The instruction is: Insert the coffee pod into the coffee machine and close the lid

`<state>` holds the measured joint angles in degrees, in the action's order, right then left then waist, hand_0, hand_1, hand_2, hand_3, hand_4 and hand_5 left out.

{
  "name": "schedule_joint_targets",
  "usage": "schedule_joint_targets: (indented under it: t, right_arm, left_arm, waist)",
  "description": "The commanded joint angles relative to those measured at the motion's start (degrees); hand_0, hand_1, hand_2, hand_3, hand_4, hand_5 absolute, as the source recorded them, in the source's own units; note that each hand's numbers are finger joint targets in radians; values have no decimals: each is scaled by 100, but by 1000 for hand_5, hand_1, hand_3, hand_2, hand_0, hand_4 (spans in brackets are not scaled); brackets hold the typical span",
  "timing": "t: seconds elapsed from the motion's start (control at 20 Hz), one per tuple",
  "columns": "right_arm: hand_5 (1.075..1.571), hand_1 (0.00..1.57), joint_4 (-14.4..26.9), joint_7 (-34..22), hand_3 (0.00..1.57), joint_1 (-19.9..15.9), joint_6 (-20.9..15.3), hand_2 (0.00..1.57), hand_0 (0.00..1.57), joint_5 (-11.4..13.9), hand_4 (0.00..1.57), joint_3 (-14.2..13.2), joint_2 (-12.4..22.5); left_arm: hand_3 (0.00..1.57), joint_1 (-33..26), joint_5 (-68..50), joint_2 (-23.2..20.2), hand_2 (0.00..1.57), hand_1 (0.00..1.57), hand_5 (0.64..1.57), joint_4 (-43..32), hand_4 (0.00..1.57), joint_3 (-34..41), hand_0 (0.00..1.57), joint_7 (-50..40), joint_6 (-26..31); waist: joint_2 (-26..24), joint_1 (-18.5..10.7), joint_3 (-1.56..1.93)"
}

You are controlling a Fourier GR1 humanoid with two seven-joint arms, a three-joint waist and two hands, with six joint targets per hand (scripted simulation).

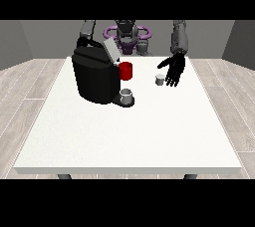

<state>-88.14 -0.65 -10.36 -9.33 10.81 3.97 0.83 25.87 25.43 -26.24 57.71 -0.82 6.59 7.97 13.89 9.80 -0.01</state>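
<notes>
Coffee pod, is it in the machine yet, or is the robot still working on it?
Not yet. The lid already stands open on the black coffee machine, so that part looks ready. The coffee pod sits on the white table, and the hand at the view's right hangs open beside it. Left to do: grasp it, insert it, close the lid.

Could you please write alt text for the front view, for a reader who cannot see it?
A black coffee machine with its lid raised stands on a white table, a grey cup at its base and a red part beside it. The open black hand at the view's right hovers beside a small grey coffee pod.
</notes>
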Motion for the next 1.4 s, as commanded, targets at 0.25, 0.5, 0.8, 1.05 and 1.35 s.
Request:
schedule_joint_targets:
  t: [0.25, 0.5, 0.8, 1.05, 1.35]
  right_arm:
    - [1571, 0, 439, -425, 0, -595, 38, 0, 0, 4, 0, -158, 48]
    - [1571, 0, 452, -290, 0, -366, 101, 0, 0, 45, 0, 72, 1]
    - [1571, 0, 1061, 160, 0, -227, -89, 0, 0, -43, 0, 94, -79]
    - [1571, 0, 1416, 507, 0, -714, 26, 0, 0, -198, 0, -369, -9]
    - [1571, 0, 1531, 326, 0, -341, 301, 0, 0, -409, 0, -481, 135]
  left_arm:
    - [816, 635, 1025, 328, 963, 888, 1571, -652, 384, -298, 888, 153, -926]
    - [845, 626, 1495, 69, 1016, 924, 1571, -1178, 413, -437, 924, 485, -1001]
    - [820, 675, 2108, 262, 1003, 877, 1571, -1291, 284, -969, 877, 124, -665]
    - [856, 1149, 2293, 108, 978, 760, 1571, -1622, 400, -787, 760, 310, -570]
    - [1162, 1021, 2404, 498, 1257, 1149, 1571, -1846, 466, -701, 1149, 465, -664]
  waist:
    - [53, -73, 0]
    - [97, 19, -1]
    - [-110, -107, 2]
    - [146, -159, 2]
    - [-393, -140, 1]
